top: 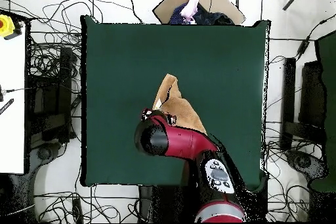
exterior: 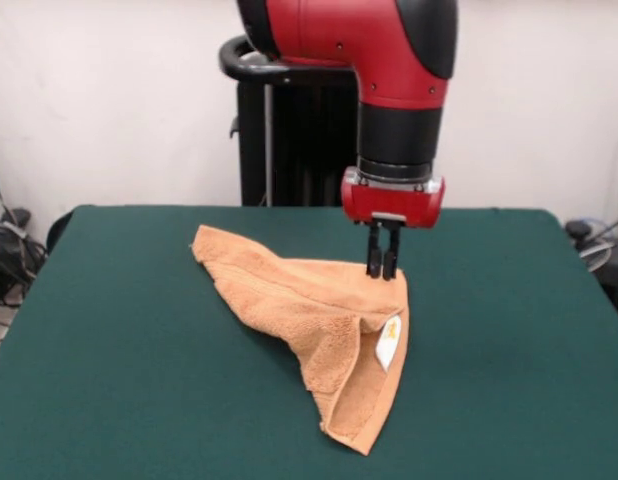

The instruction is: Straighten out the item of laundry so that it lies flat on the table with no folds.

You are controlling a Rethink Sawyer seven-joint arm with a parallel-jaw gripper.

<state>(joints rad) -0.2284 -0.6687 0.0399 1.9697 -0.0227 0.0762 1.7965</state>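
Gripper (exterior: 382, 268) fingers shut, empty, above towel (exterior: 309, 310); arm (top: 190, 146) hides towel's near part overhead; cables (top: 46, 57) ring table (exterior: 139, 400).

Orange-tan towel (exterior: 309, 320), folded, bunched, white tag (exterior: 388, 342), mid green table (exterior: 109, 380)

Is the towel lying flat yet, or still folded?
Still folded. The towel is doubled over itself into a rough triangle, its layered edges and white tag showing, with the gripper empty above it.
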